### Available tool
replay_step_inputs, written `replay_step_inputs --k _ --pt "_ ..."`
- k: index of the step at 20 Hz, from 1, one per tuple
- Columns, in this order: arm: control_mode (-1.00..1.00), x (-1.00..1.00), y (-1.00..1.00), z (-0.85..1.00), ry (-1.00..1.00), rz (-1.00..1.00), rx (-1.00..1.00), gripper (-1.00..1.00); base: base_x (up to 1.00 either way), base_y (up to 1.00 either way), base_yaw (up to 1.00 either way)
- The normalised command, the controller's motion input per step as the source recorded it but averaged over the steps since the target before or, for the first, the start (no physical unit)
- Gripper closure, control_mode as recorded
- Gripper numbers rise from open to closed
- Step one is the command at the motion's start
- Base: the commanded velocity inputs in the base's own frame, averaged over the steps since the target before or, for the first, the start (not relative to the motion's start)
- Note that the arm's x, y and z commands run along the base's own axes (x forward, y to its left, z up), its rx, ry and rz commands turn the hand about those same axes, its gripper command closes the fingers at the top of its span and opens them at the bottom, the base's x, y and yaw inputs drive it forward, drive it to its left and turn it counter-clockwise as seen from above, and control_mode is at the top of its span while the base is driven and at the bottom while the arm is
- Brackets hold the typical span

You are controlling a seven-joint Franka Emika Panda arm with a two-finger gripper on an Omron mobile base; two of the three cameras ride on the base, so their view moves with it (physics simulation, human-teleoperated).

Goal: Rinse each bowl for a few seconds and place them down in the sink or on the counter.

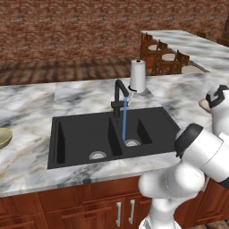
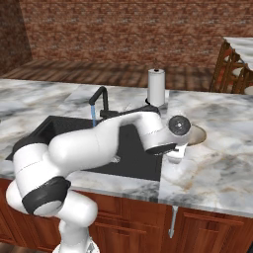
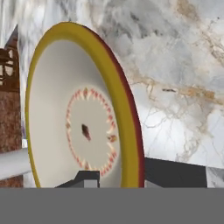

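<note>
Bowl (image 3: 83, 113) rim sits clamped in the end effector (image 3: 116, 179), one of whose fingertips is partly hidden behind it.

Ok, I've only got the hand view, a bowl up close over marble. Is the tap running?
Observer: Yes, the faucet is pouring water into the right basin of the sink.
Operator: Where's my bowl from there?
Observer: The cream bowl is held over the counter just right of the sink, with the gripper at its sink-side rim.
Operator: And the other bowl?
Observer: The olive bowl is on the counter left of the sink, cut off by the edge of the left base view.
</note>
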Motion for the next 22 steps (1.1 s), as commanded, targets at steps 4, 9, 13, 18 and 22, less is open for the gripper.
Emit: replay_step_inputs --k 4,9,13,18,22 --pt "-1.0 0.0 0.21 0.45 0.23 0.21 0.04 1.0 0.0 0.0 0.0" --pt "-1.0 -0.01 0.19 0.25 0.2 0.21 0.04 1.0 0.0 0.0 0.0" --pt "-1.0 -0.12 0.11 0.02 0.02 0.2 0.0 1.0 0.0 0.0 0.0" --pt "-1.0 -0.18 0.14 0.0 -0.02 0.19 0.0 1.0 0.0 0.0 0.0" --pt "-1.0 -0.11 0.16 -0.03 -0.05 0.18 0.02 1.0 0.0 0.0 0.0"
